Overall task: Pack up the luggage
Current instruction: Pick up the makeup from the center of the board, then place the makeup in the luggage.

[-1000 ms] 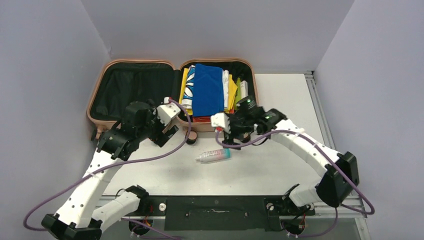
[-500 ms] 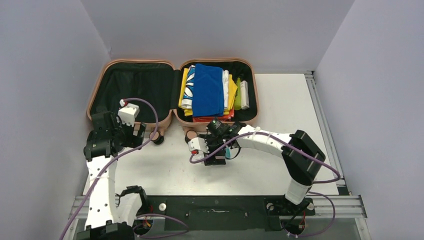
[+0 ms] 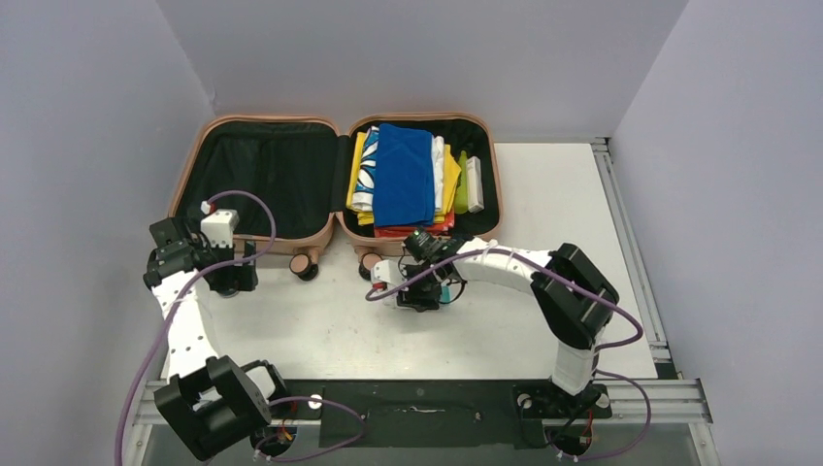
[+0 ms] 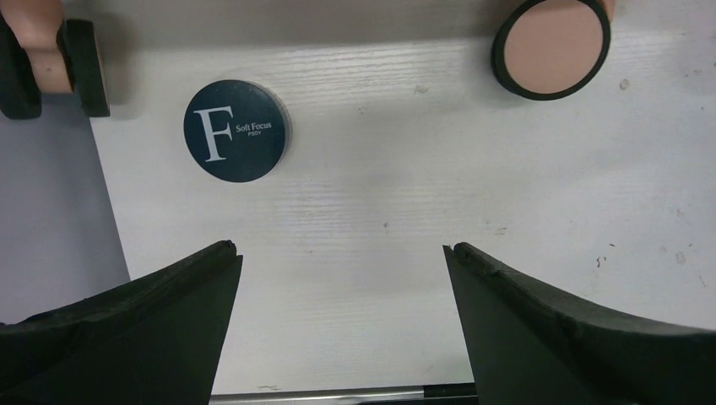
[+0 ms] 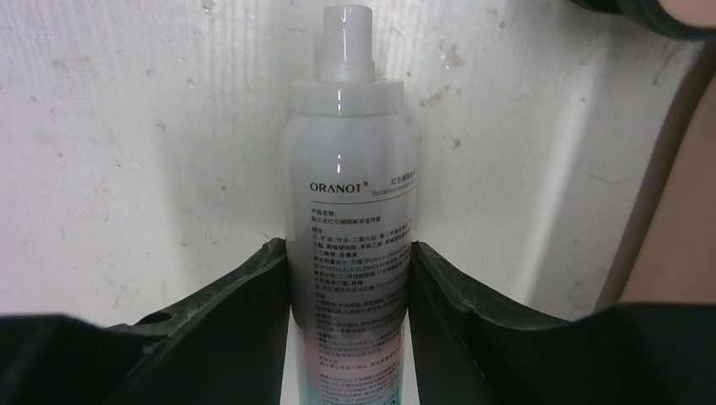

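The right gripper (image 5: 350,277) is clamped on the spray bottle (image 5: 350,169) at mid-body, where this smooth, stiff, probably light plastic looks slippery, with the open luggage (image 3: 262,175) close beyond it, while the left gripper (image 4: 339,247) hangs spread and empty.

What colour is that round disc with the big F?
The disc is dark navy with white lettering; the left wrist view shows it best.

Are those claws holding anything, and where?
The right gripper clasps the spray bottle around its body, away from the nozzle; the left gripper is open, holding nothing.
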{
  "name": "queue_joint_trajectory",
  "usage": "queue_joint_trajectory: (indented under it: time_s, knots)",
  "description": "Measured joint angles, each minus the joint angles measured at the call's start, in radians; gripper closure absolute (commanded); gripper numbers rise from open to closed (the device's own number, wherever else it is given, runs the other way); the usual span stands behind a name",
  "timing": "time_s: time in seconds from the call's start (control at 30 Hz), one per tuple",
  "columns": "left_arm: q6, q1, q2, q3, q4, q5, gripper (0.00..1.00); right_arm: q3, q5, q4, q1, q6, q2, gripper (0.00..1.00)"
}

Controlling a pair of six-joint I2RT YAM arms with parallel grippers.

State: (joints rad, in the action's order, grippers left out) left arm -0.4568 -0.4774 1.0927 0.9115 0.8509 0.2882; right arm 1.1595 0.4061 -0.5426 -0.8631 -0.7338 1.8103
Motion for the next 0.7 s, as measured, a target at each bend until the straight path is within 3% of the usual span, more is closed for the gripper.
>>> queue_joint_trajectory:
  time_s: [0.2,0.4,0.57,0.7]
  knots:
    - [-0.009,-0.049,0.019,0.000,0.002,0.026,0.04,0.113,0.090,-0.108,0.107,0.031,-0.019,0.95]
    - [-0.023,-0.049,-0.015,0.000,0.002,0.058,0.04,0.303,0.176,-0.159,0.240,0.075,-0.141,0.95]
    - [-0.026,-0.049,-0.027,0.000,0.002,0.071,0.04,0.456,0.129,-0.146,0.299,0.037,-0.210,0.95]
    - [-0.021,-0.049,-0.017,0.000,0.000,0.050,0.04,0.516,0.095,-0.168,0.322,-0.048,-0.174,0.95]
